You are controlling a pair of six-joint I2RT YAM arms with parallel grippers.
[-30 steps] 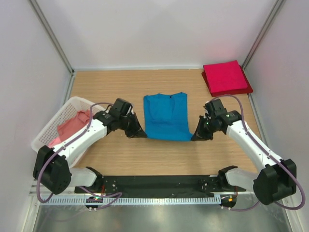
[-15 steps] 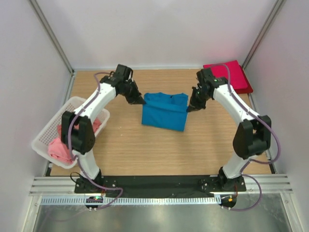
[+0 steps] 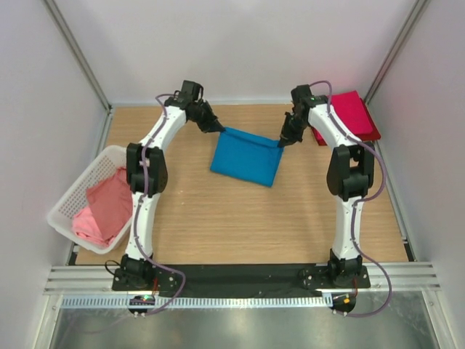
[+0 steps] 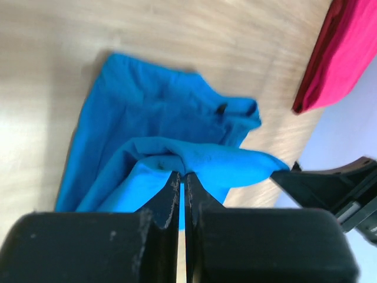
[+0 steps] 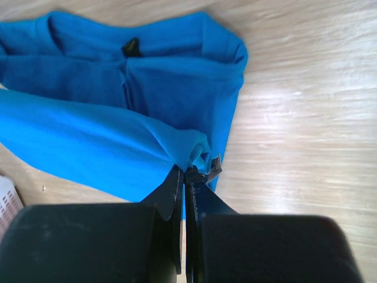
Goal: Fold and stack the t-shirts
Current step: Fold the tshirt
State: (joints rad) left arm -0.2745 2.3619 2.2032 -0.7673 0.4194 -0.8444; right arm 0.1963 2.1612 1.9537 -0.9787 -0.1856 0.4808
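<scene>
Since the earlier frames the near hem of the blue shirt (image 3: 245, 158) has been carried away from the arm bases and over towards the collar, and both arms are now stretched far across the table (image 3: 240, 233). The shirt is spread mid-table towards the far side, doubled over, with the lifted edge held above the collar end. The left gripper (image 3: 218, 129) is clamped shut on the shirt's far-left corner and the right gripper (image 3: 282, 142) is pinched on its far-right corner; in both wrist views a bunch of blue cloth is seen nipped between closed fingers. Near the right gripper a folded red shirt (image 3: 341, 116) is set in the far right corner, and pink shirts (image 3: 109, 207) are heaped in the white basket (image 3: 69, 193) at the left edge. The fold is judged nearly laid but not released. If the corners are let go unevenly, or before the edge is lowered onto the collar, a skewed or slack fold could result; the cloth could also be dragged back if it is snagged on a withdrawing finger.
</scene>
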